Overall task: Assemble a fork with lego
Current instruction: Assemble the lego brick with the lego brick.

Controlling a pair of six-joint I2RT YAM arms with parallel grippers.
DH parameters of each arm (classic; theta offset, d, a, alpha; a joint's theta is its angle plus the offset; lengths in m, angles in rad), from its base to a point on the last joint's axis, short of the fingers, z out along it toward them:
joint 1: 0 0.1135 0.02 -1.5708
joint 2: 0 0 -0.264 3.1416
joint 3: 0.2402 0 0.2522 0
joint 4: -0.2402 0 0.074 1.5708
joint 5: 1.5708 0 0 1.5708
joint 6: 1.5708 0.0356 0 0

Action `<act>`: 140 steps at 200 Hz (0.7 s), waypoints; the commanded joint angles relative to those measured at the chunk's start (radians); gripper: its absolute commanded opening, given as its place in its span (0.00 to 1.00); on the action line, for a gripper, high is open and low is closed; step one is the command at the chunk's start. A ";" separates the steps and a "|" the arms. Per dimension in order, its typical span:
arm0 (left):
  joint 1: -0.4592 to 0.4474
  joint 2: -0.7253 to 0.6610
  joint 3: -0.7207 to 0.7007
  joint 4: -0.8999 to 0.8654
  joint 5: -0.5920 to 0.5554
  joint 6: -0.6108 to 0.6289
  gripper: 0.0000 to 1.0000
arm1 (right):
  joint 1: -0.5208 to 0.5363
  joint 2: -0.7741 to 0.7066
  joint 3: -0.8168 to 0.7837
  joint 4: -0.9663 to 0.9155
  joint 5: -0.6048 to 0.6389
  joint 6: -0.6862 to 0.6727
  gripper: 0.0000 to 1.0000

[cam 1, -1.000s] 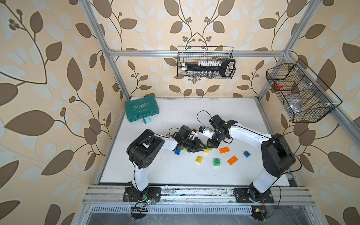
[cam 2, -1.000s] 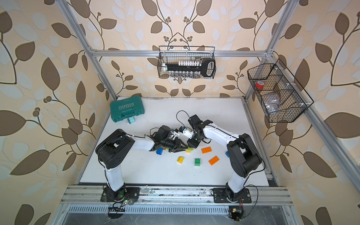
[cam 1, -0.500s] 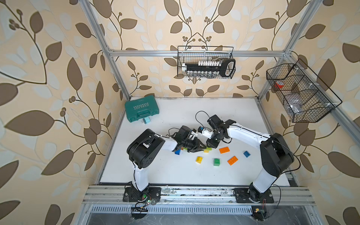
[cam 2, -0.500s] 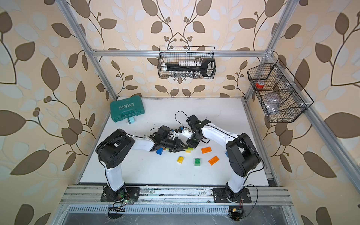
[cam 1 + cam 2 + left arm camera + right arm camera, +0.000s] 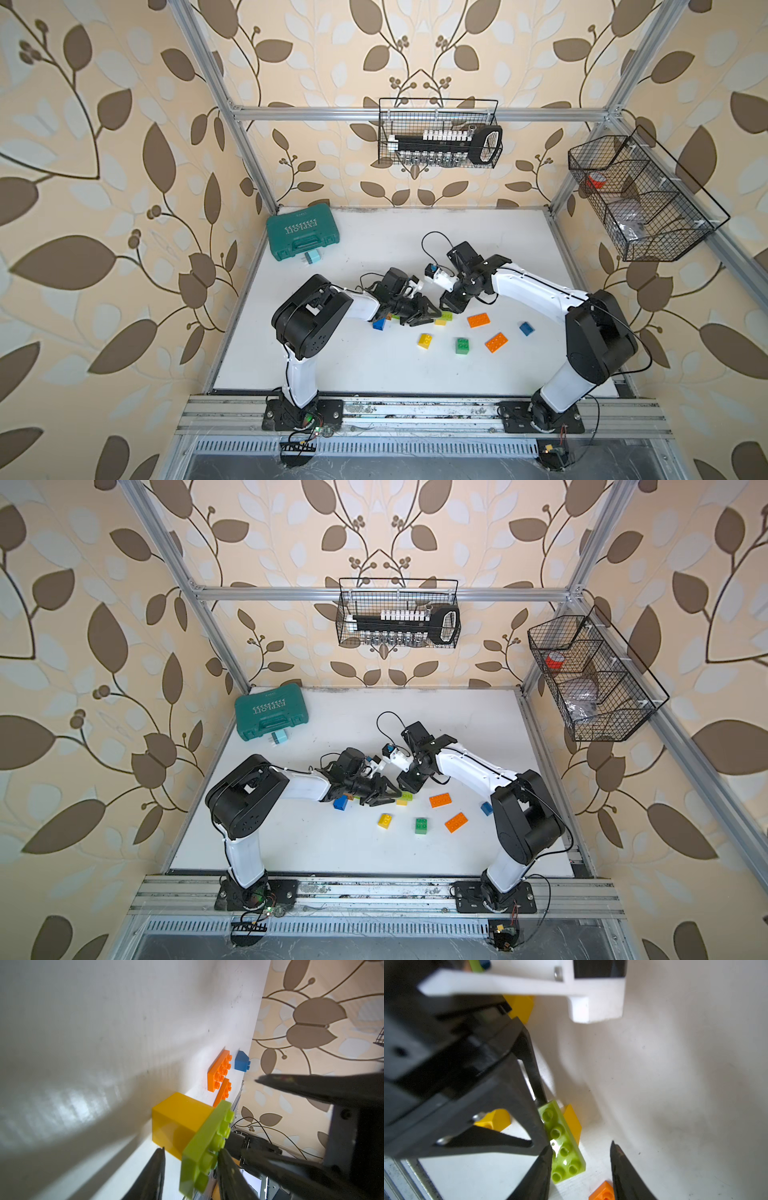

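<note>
While both pairs of jaws stand parted, your left gripper and right gripper hold nothing. Each sits just beside the lime plate, which is seated on a yellow brick on the table. Expect this lego to be light, rigid and slick, so pinch the flat side walls, not the studs. Loose orange plates lie near the lime plate. The teal case, well apart from it, reads EXPLOIT.
</note>
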 commanded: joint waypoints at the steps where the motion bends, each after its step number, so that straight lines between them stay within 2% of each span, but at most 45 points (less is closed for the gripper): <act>1: -0.010 -0.002 0.029 -0.005 -0.018 -0.002 0.46 | -0.029 -0.056 -0.016 0.007 -0.042 0.047 0.49; 49: -0.008 -0.035 0.054 -0.050 -0.032 0.015 0.60 | -0.058 -0.133 -0.036 -0.011 -0.032 0.131 0.53; 78: -0.007 -0.105 0.065 -0.153 -0.098 0.086 0.77 | -0.057 -0.191 -0.067 -0.012 -0.016 0.174 0.58; 96: -0.002 -0.166 0.040 -0.154 -0.141 0.120 0.86 | -0.057 -0.234 -0.090 -0.014 0.003 0.200 0.70; 100: 0.000 -0.178 0.034 -0.155 -0.150 0.126 0.87 | -0.058 -0.244 -0.096 -0.011 0.007 0.205 0.95; 102: 0.001 -0.184 0.031 -0.158 -0.154 0.128 0.88 | -0.059 -0.249 -0.100 -0.010 0.012 0.208 0.98; 123: 0.010 -0.246 -0.003 -0.134 -0.189 0.142 0.99 | -0.072 -0.292 -0.130 0.000 0.034 0.258 1.00; 140: 0.008 -0.278 0.000 -0.168 -0.210 0.152 0.99 | -0.072 -0.309 -0.141 0.016 0.144 0.370 1.00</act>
